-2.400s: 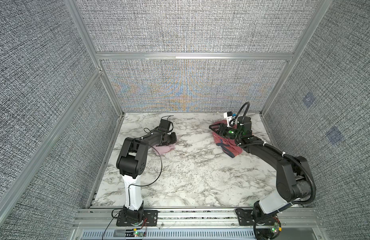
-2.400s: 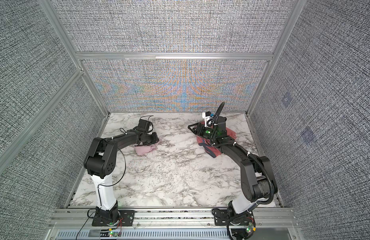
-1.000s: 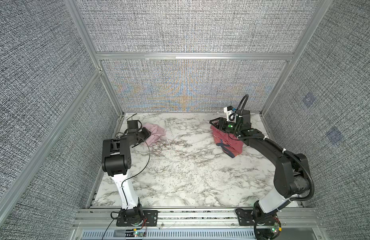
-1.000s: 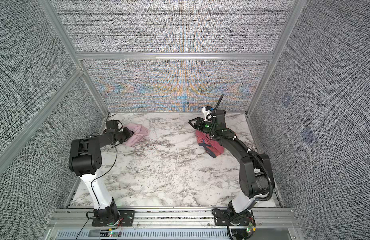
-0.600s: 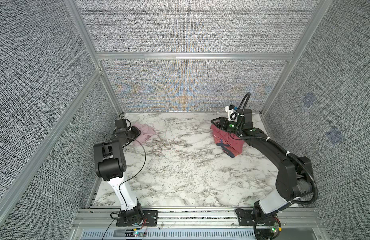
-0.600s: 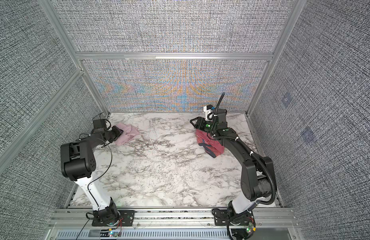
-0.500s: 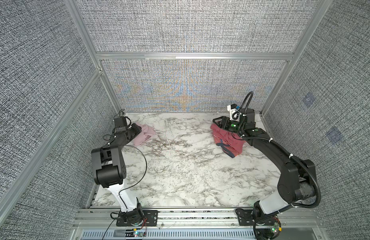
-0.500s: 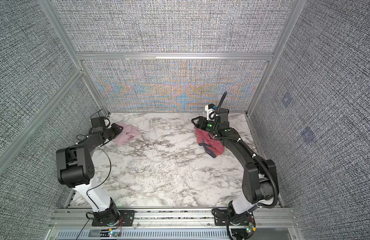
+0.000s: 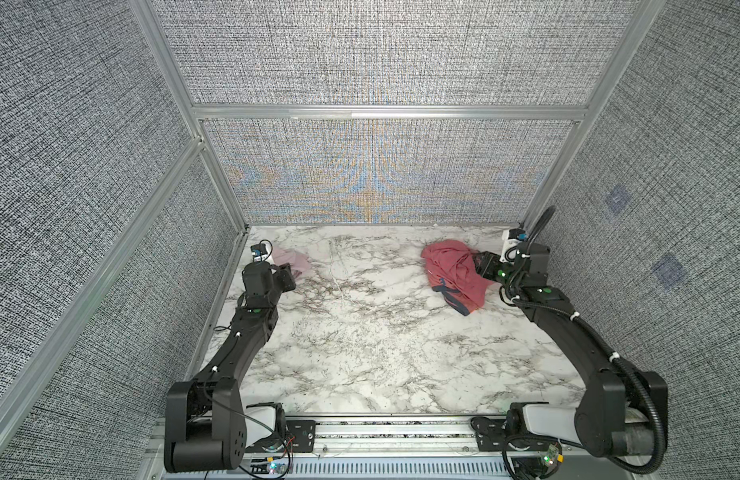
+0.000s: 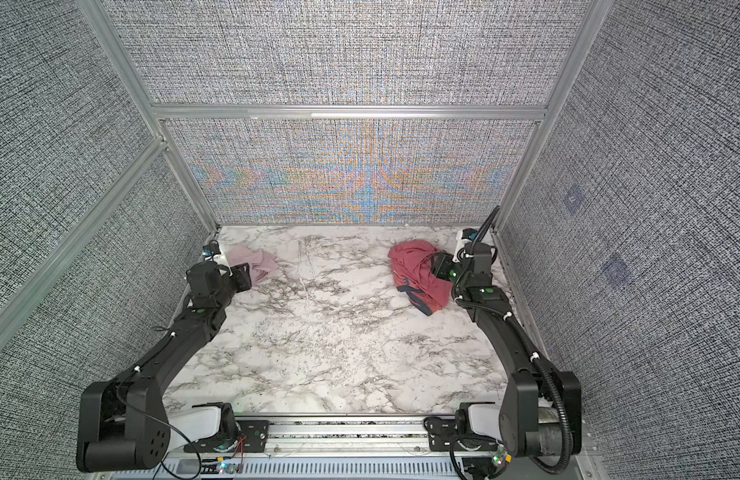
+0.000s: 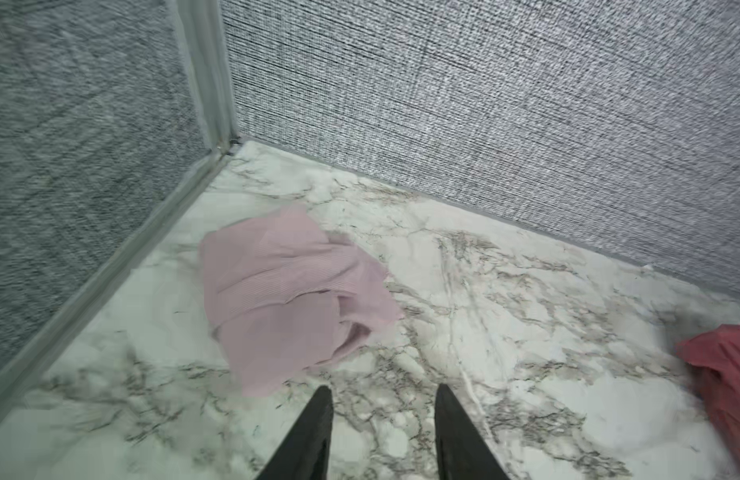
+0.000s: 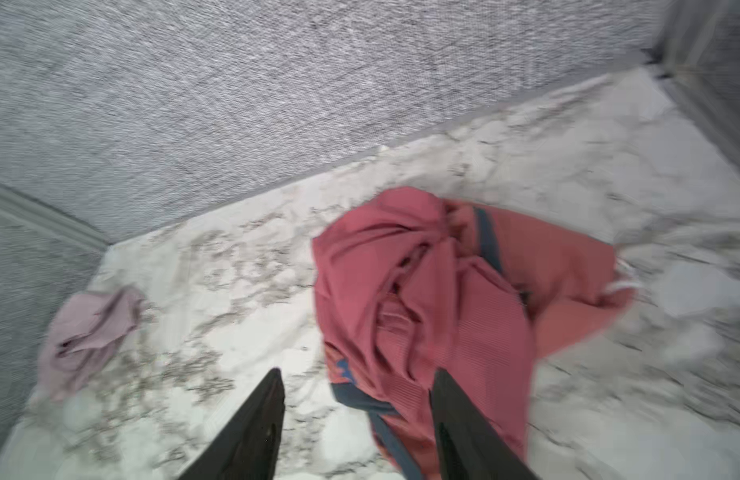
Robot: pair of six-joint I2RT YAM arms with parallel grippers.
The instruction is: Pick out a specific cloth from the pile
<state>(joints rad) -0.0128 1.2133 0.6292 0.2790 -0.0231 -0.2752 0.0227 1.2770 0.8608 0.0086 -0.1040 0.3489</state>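
Two fabrics, now well apart: the pale pink cloth (image 11: 293,295) lies crumpled in the far left corner, let go by my left gripper (image 11: 383,419), whose jaws have parted and pulled clear. The coral-red garment (image 12: 439,299) sits near the far right corner; my right gripper (image 12: 356,419) has released it too. Separation looks complete.

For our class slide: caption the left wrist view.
Open left gripper just short of the crumpled pale pink cloth on the marble table.
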